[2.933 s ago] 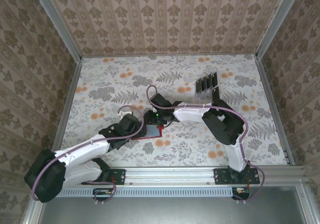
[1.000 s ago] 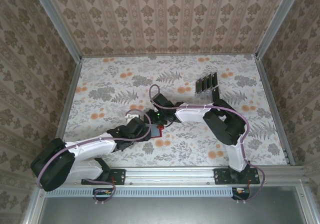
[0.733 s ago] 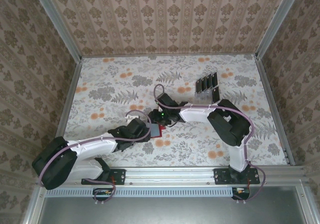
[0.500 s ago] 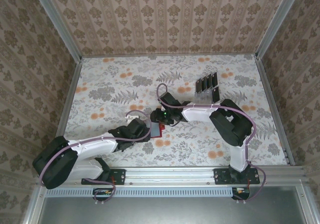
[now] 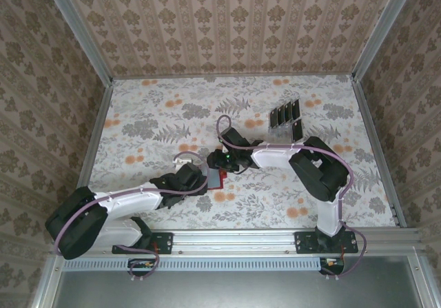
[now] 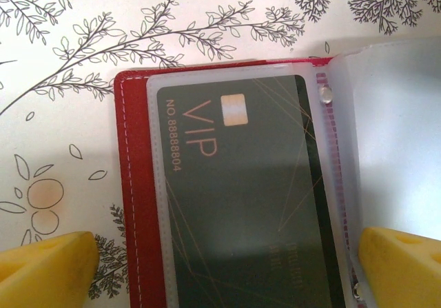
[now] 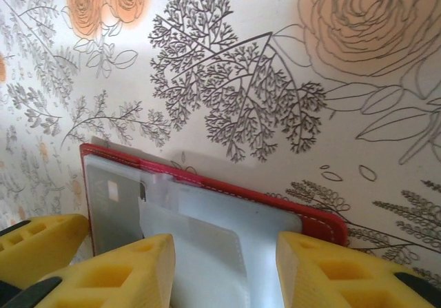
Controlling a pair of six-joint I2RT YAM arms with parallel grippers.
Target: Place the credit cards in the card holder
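Observation:
The card holder (image 5: 218, 178), a red wallet, lies open on the floral table between both grippers. In the left wrist view a dark credit card (image 6: 238, 198) marked VIP sits inside a clear sleeve of the card holder (image 6: 134, 204). My left gripper (image 6: 220, 273) is open, its yellow fingertips (image 6: 45, 263) standing either side of the wallet's left half. My right gripper (image 7: 224, 273) is open over the clear sleeves (image 7: 220, 246) at the red wallet's (image 7: 317, 218) other edge. More black credit cards (image 5: 285, 116) stand at the back right.
The standing cards are held in a clear slotted rack (image 5: 281, 130) just beyond the right arm's elbow. Metal rails and patterned walls (image 5: 69, 80) enclose the table on three sides. Both arms come close together near the table's middle (image 5: 207, 170).
Since the earliest frame my left gripper has slid right onto the wallet and my right gripper has shifted slightly right. Nothing visibly moves in the last half second.

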